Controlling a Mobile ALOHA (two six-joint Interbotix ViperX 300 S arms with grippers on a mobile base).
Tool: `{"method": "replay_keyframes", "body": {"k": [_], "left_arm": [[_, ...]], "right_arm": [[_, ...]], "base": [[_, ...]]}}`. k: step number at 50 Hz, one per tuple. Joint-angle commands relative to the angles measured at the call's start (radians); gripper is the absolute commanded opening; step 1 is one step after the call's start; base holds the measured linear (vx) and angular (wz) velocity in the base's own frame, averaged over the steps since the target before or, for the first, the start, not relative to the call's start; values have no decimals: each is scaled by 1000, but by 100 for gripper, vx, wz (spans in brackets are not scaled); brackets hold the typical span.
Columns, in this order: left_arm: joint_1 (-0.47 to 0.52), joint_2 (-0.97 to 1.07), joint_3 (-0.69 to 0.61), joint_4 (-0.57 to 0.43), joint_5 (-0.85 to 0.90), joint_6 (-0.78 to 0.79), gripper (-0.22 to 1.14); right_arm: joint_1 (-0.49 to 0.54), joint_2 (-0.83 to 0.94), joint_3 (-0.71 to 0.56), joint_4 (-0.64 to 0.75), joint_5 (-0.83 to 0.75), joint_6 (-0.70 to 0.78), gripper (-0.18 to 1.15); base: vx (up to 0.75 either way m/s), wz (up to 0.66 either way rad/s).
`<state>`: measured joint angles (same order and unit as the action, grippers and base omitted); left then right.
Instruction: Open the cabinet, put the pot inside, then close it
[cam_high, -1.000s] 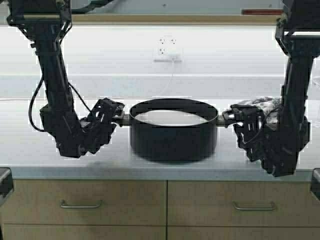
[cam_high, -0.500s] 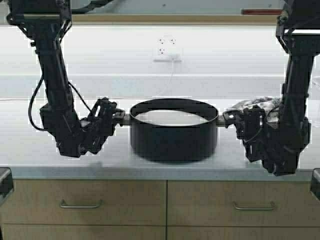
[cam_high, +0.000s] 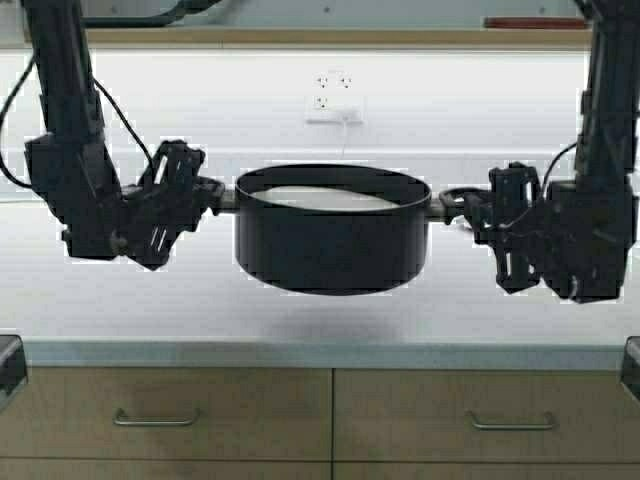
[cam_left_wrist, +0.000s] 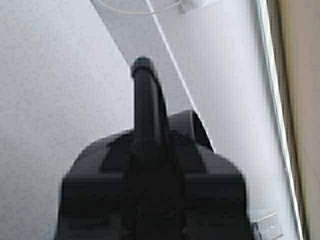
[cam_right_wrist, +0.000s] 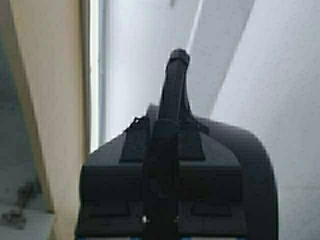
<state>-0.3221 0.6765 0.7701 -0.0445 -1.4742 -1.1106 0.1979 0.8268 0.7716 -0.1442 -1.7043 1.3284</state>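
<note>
Pot (cam_high: 332, 232) hangs level between the two claws, clear above the tabletop (cam_high: 320, 318), with the left claw (cam_high: 208, 192) clamped on one loop handle and the right claw (cam_high: 462, 207) on the other, sharing the weight so it won't tip.

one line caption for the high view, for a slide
Left claw and right claw hold the black pot by its handles above the countertop.

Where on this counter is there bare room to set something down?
The counter is bare along its front edge, and in the strip under the raised pot. It is crowded at pot height, where the left gripper and right gripper hold its handles.
</note>
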Motion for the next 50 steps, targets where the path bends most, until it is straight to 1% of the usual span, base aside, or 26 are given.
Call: {"method": "replay_keyframes", "body": {"k": [1, 6, 15, 22, 27, 36, 42, 50], "left_arm": [[-44, -189, 121, -35, -21, 72, 2], [-75, -273, 193, -87, -21, 95, 2], [-115, -403, 265, -104, -15, 98, 2], [-140, -515, 302, -123, 78, 98, 3], [-169, -603, 316, -161, 181, 118, 3], [-184, -762, 301, -179, 333, 206, 3], [-184, -879, 267, -184, 485, 230, 3], [-184, -1011, 210, -184, 641, 270, 3]], "right_arm": [[35, -198, 130, 8, -20, -94, 7], [52, -298, 204, 25, -18, -109, 7], [86, -474, 316, 44, 9, -115, 7], [117, -595, 364, 69, 81, -117, 7], [132, -676, 371, 74, 155, -117, 7], [158, -825, 348, 81, 316, -115, 7], [161, -933, 327, 83, 430, -114, 7], [170, -1097, 301, 81, 604, -120, 7]], "base": [[8, 2], [7, 0], [4, -1], [4, -1], [2, -1], [0, 0], [0, 0], [0, 0]]}}
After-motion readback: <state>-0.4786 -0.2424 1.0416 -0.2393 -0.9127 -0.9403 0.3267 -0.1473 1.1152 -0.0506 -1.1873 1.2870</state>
